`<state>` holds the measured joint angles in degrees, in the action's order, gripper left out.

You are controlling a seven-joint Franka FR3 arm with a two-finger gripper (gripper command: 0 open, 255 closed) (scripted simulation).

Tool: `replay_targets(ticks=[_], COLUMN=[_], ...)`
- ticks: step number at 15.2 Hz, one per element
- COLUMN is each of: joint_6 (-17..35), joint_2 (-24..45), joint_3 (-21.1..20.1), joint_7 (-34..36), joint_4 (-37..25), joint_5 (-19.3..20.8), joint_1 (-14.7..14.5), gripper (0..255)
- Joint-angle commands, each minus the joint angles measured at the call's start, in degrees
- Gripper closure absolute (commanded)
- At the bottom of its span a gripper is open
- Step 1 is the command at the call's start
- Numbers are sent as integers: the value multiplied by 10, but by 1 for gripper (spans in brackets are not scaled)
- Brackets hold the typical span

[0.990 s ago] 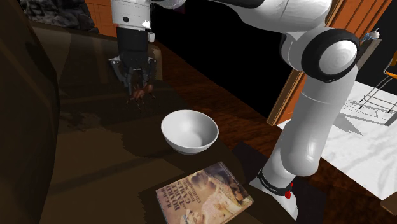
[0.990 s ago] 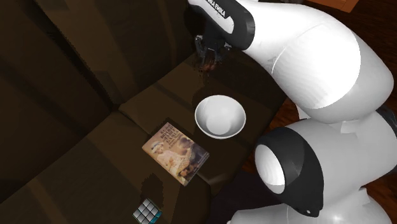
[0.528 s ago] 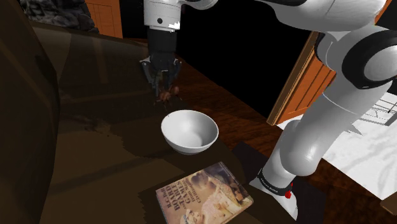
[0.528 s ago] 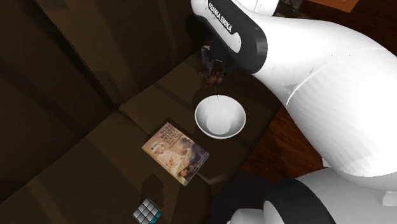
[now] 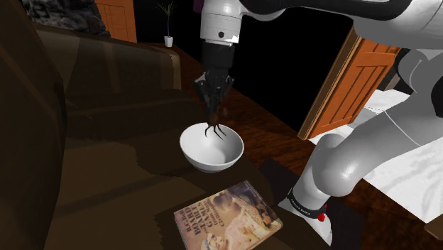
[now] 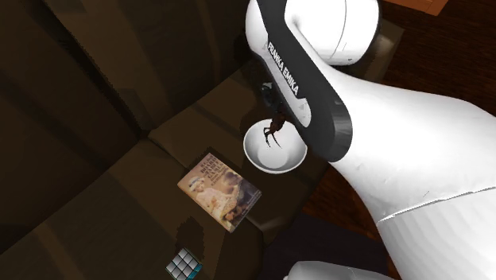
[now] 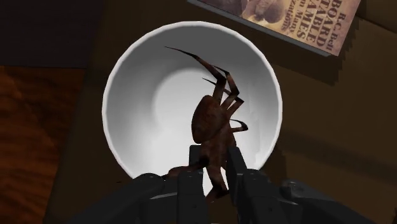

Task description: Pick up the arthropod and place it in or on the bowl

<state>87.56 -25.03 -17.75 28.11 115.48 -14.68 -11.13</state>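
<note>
The end effector [image 7: 213, 170] is closed on the arthropod [image 7: 213, 124], a reddish-brown, spider-like creature. Its 2 black fingers clasp the rear of the body, so the thin legs hang free beyond the fingertips and nothing blocks the drop. The grip points straight down, and the white bowl [image 7: 121, 137] sits directly beneath the end effector, which looks deliberate: the creature hangs over the bowl's middle, not over its rim. In the shoulder view the legs [image 5: 213, 131] reach about rim level, though I cannot tell whether they touch the inside. The bowl holds nothing else. A book [image 5: 227, 216] lies flat on the dark brown surface [image 5: 121, 177], beside the bowl and well apart from the end effector. The carry seems done, and release is likely next.
</note>
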Motion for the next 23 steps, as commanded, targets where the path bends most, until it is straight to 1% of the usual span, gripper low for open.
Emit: replay_targets(ticks=[1, 12, 20, 21, 23], joint_6=[11, 93, 96, 96, 96], joint_2=[-8, -17, -17, -17, -17], joint_3=[1, -8, -8, -8, -8], joint_7=[-4, -17, -17, -17, -17], joint_4=[20, 111, 114, 114, 114], joint_5=[-2, -10, -10, -10, -10], joint_1=[-1, -4, -4, -4, -4], gripper=[255, 255, 255, 0, 0])
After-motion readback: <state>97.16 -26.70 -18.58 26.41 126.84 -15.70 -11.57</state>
